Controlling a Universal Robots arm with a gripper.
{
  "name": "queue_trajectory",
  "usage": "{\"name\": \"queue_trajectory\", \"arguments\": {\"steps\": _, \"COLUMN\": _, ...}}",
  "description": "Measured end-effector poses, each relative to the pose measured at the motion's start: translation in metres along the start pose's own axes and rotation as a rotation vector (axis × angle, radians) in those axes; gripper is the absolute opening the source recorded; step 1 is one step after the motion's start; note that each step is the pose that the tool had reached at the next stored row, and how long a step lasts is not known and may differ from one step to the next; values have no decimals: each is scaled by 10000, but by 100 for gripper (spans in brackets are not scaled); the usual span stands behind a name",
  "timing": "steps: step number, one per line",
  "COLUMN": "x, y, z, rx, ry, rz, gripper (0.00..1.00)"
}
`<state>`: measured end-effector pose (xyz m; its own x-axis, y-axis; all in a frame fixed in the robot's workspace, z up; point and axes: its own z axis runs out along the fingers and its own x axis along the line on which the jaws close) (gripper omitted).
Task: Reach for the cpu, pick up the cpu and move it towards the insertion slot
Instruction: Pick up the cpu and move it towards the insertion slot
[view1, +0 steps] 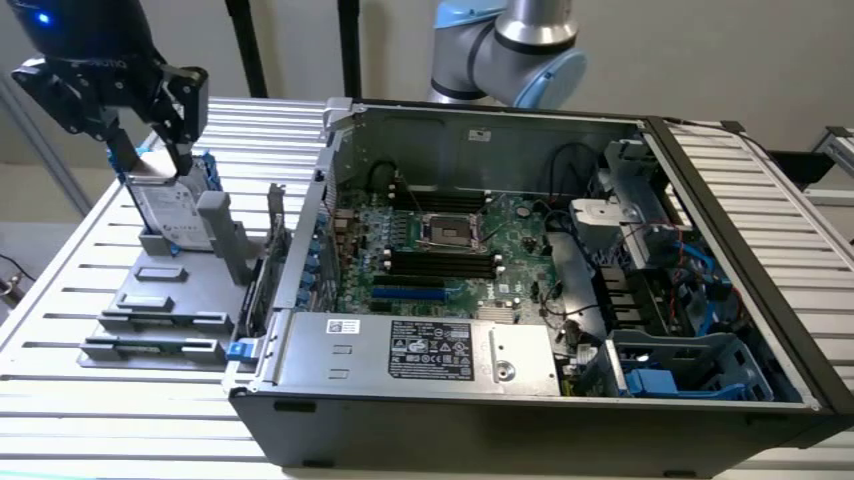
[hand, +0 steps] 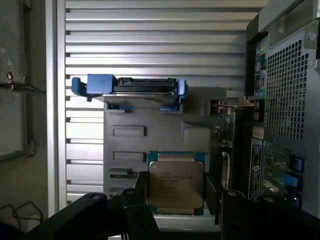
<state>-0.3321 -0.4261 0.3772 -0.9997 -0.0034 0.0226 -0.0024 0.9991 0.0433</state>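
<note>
A table of pale metal slats (view1: 94, 410) carries an open computer case (view1: 400, 420) lying on its side. Behind it are a plain light wall and black posts (view1: 246, 50). On the exterior view's clock face, the robot arm (view1: 514, 45) rises at twelve o'clock from the case. At nine o'clock from the case a grey fixture tray (view1: 194, 290) sits on the slats, with an upright hard drive (view1: 171, 215) in a blue frame at its far end. The gripper (view1: 151, 150) hangs at ten o'clock from the case, just above the hard drive. Its fingers (hand: 141, 197) are clamped on two opposite edges of the cpu (hand: 176, 182), which is held clear of the tray. The cpu lies flat, its silver lid and printing turned up to the wrist camera, with a thin green rim showing. It is slightly longer up-down than across in the wrist view, and its edges run in line with the tray's edges and the slats. The insertion slot (view1: 447, 232) lies well apart on the green board (view1: 521, 225) inside the case, between three and four o'clock from the gripper.
</note>
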Motion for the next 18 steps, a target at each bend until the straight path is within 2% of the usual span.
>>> {"name": "queue_trajectory", "arguments": {"steps": 8, "x": -361, "y": 4, "z": -125, "rx": -157, "ry": 4, "rz": -5, "gripper": 54}}
{"name": "queue_trajectory", "arguments": {"steps": 18, "x": -815, "y": 4, "z": -184, "rx": -309, "ry": 5, "rz": -9, "gripper": 54}}
